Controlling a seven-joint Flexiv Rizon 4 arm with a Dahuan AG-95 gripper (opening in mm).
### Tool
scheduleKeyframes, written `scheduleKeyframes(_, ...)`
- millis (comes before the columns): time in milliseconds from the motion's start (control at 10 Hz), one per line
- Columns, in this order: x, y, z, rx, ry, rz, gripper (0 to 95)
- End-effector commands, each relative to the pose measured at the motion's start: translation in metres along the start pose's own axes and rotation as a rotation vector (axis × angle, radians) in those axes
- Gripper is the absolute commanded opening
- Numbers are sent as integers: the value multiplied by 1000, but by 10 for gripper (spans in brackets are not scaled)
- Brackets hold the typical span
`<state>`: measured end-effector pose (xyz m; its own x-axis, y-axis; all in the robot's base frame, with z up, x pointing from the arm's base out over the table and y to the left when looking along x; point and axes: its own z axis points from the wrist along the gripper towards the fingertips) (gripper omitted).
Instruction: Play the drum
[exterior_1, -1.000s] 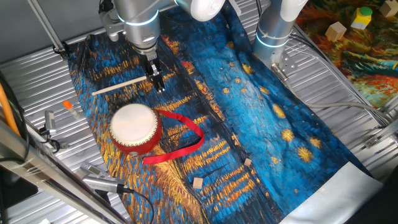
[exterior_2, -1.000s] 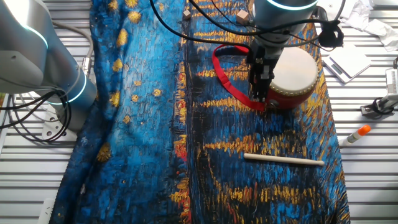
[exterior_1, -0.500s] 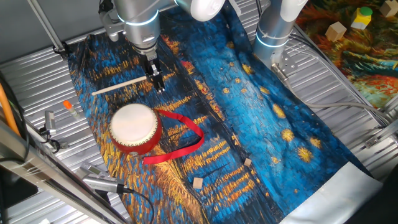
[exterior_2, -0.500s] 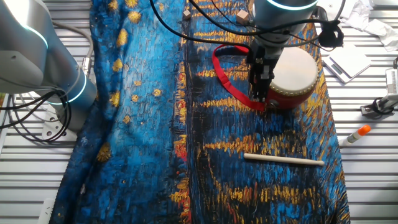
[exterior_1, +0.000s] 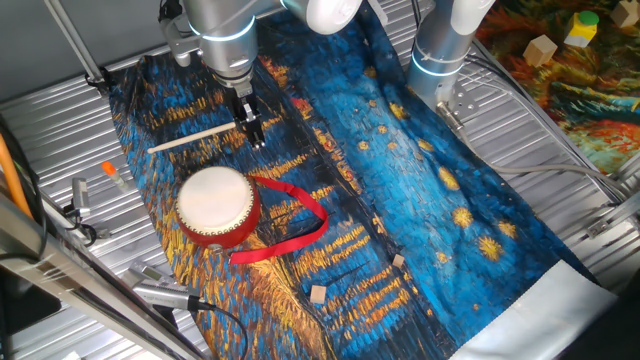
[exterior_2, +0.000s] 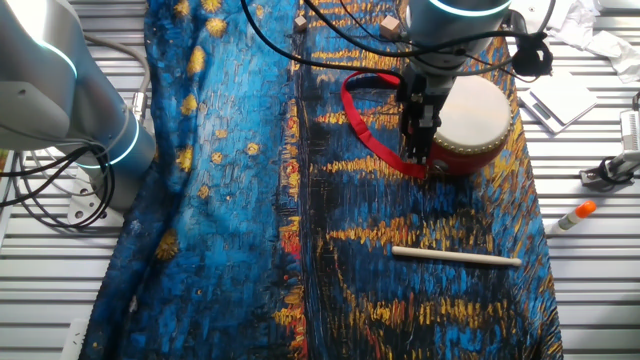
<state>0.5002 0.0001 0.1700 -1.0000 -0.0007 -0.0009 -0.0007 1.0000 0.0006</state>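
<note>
The drum (exterior_1: 214, 204) has a cream skin and a red side and stands upright on the painted cloth. Its red ribbon strap (exterior_1: 296, 222) trails to the right. It also shows in the other fixed view (exterior_2: 478, 112). A thin pale wooden stick (exterior_1: 190, 138) lies flat on the cloth beyond the drum, and shows in the other fixed view too (exterior_2: 456, 257). My gripper (exterior_1: 255, 136) points down and hangs above the cloth between the stick's end and the drum. Its fingers stand close together and hold nothing. In the other fixed view the gripper (exterior_2: 418, 150) overlaps the drum's left side.
A second arm's base (exterior_1: 440, 60) stands at the cloth's far edge. Small wooden blocks (exterior_1: 319, 293) lie on the cloth near the front. An orange-capped marker (exterior_1: 113, 173) and metal clamps (exterior_1: 80, 200) lie on the ribbed metal table at the left.
</note>
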Motion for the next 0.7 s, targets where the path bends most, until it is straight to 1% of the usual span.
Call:
scheduleKeyframes(100, 0, 0, 0, -95, 1, 22, 0)
scheduleKeyframes(200, 0, 0, 0, -56, 6, 15, 0)
scheduleKeyframes(300, 0, 0, 0, -36, 7, 11, 0)
scheduleKeyframes(700, 2, -1, -1, -32, 8, 5, 0)
